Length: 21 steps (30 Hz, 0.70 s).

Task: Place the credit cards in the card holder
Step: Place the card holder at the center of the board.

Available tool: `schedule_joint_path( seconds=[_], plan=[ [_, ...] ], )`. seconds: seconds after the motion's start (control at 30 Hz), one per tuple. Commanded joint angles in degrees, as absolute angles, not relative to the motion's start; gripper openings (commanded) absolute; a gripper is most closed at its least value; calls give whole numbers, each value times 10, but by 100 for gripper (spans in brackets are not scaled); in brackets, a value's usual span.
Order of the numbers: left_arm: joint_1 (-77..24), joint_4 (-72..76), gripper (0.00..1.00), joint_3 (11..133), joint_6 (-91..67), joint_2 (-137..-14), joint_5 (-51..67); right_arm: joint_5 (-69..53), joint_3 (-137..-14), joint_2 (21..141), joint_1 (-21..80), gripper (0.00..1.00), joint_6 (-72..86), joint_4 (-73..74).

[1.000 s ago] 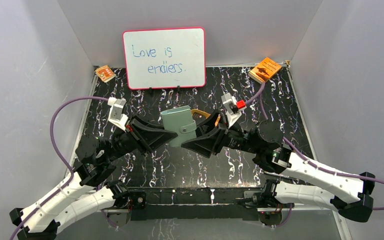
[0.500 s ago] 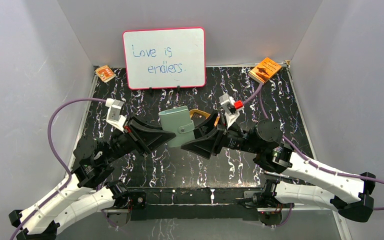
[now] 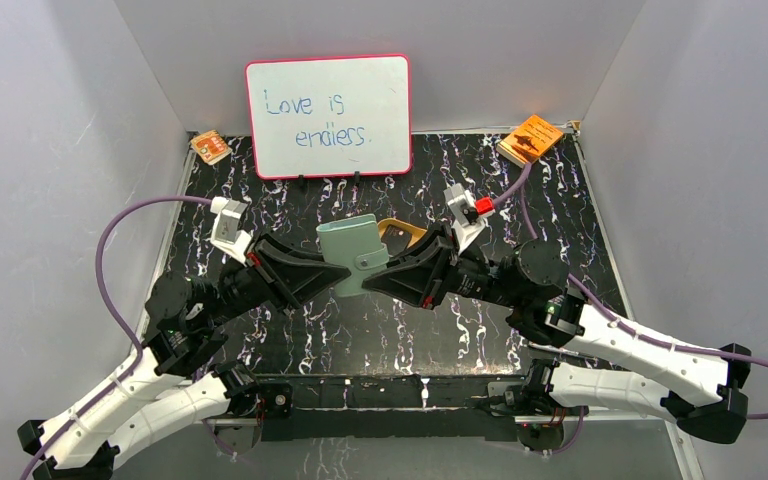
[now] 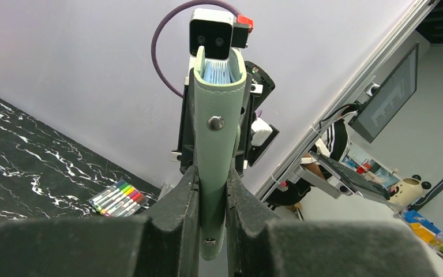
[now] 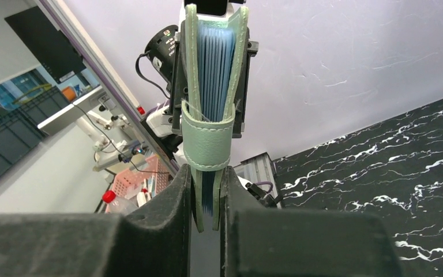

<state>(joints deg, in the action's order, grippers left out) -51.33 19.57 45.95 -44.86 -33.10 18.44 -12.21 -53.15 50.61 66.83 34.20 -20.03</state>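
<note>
Bench: the black marbled top (image 3: pixel 380 330) carried nothing that had shifted in the last second.
Holder: it (image 3: pixel 350 243) hung folded in the air over the bench's middle, nearer the far edge, just in front of the tray (image 3: pixel 403 229).
Left pincer: mine (image 4: pixel 212 216) had stayed almost closed, clamped on the holder's fold side.
Right pincer: this was the change. A moment earlier it (image 5: pixel 206 205) had stood wide just beside the holder. Now it had closed onto the open edge, below the strap.
Strap: it (image 5: pixel 207 141) lay wrapped round that edge, seemingly fastened.
Cards: I saw none in either pincer, nor anywhere else for certain.
Meaning: I judged that I held the holder from both sides so as to open it. No card was in yet.
</note>
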Motion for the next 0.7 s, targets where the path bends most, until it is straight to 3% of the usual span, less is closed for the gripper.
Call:
schedule_joint_path(
  seconds=[0.0, 0.1, 0.23, 0.33, 0.53, 0.57, 0.67],
  plan=[
    [-514, 225, 7, 470, -457, -324, 209, -127, -556, 508, 670, 7, 341, -246],
    [-514, 226, 32, 473, -460, -327, 216, -131, -556, 510, 669, 2, 340, -250],
    [-515, 229, 40, 474, -459, -327, 221, -133, -556, 511, 669, 0, 340, -251],
    [-515, 230, 33, 471, -459, -325, 218, -135, -555, 513, 669, 0, 340, -250],
    [-514, 226, 0, 468, -456, -322, 208, -126, -555, 512, 670, 0, 339, -240],
    [-514, 221, 0, 468, -456, -322, 204, -123, -557, 512, 670, 2, 337, -231],
    [-515, 204, 0, 468, -454, -318, 178, -117, -561, 510, 669, 29, 336, -209]
  ],
)
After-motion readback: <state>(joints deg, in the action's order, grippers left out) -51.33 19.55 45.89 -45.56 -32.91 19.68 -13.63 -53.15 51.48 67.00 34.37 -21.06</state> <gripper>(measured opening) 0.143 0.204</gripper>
